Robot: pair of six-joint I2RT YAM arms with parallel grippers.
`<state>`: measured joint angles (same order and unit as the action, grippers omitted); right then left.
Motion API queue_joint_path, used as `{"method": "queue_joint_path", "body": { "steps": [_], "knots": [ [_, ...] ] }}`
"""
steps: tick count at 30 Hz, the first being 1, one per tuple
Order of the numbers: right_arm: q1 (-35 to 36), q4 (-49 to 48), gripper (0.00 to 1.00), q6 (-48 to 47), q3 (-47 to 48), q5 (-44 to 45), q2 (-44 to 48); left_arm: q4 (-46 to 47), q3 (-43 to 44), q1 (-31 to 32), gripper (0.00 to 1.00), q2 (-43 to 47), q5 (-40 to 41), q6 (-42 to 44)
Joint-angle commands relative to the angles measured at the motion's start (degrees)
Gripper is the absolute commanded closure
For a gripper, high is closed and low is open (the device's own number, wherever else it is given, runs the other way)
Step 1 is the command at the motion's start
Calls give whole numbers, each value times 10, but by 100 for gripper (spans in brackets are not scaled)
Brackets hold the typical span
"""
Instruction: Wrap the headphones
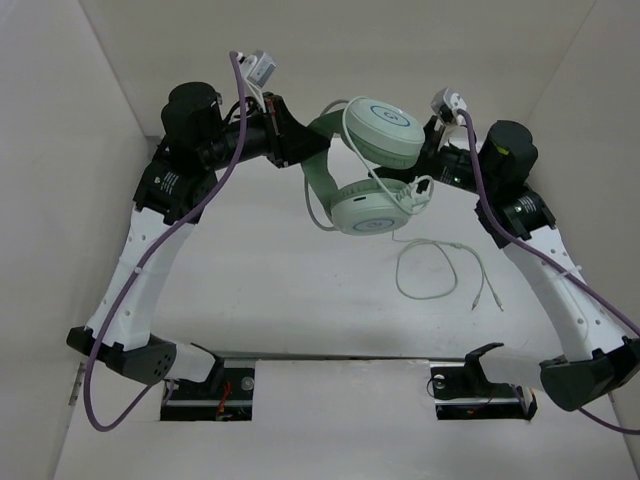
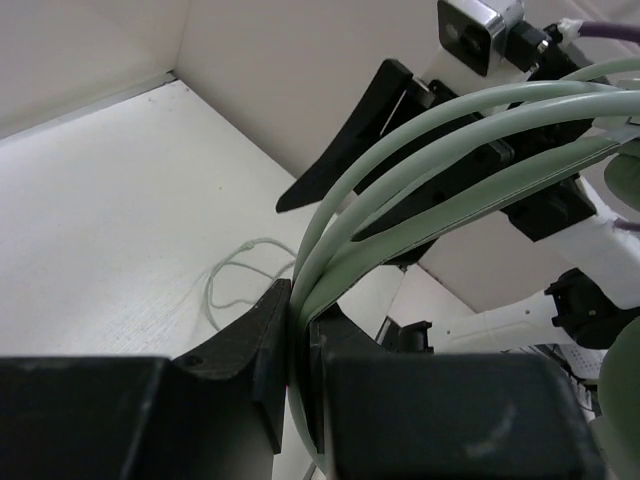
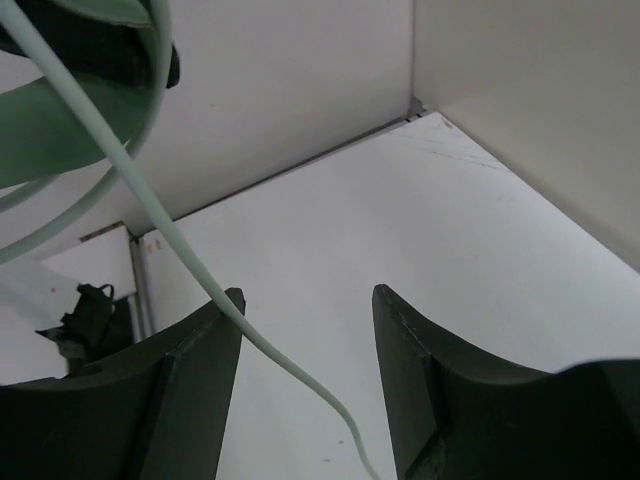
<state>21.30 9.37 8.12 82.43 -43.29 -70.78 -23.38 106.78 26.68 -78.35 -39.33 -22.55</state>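
The pale mint-green headphones [image 1: 372, 170] hang in the air above the table's back middle, one round earcup [image 1: 385, 130] above the other [image 1: 365, 212]. My left gripper [image 1: 302, 150] is shut on the broad headband [image 2: 400, 160], which runs up from between its fingers [image 2: 300, 310]. The thin pale cable [image 1: 432, 268] drops from the lower earcup and lies in a loose loop on the table. My right gripper [image 1: 428, 152] is open beside the earcups. The cable [image 3: 180, 250] crosses its left fingertip [image 3: 225, 310] and hangs between the open fingers, not pinched.
White walls close in the table on the left, back and right. Thick purple arm cables [image 1: 215, 190] trail along both arms. The cable's plug end [image 1: 487, 298] lies on the table right of centre. The arm bases [image 1: 210, 385] sit at the near edge.
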Motion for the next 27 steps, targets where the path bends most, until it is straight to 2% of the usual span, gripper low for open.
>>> {"method": "queue_joint_path", "body": {
  "steps": [1, 9, 16, 21, 27],
  "knots": [
    [0, -72, 40, 77, -26, -28, 24, 63, 47, -10, 100, -8, -19, -52],
    [7, -152, 39, 142, -100, -25, 34, 66, 108, -21, 100, -49, -16, -65],
    [27, -253, 41, 167, -144, -5, 3, 61, 129, -25, 100, -62, -16, -74],
    [30, -323, 42, 145, -153, 47, -34, 61, 109, -38, 100, -47, -21, -87],
    [66, -337, 43, 68, -165, 85, -81, 72, 103, -70, 100, -31, -23, -114]
  ]
}}
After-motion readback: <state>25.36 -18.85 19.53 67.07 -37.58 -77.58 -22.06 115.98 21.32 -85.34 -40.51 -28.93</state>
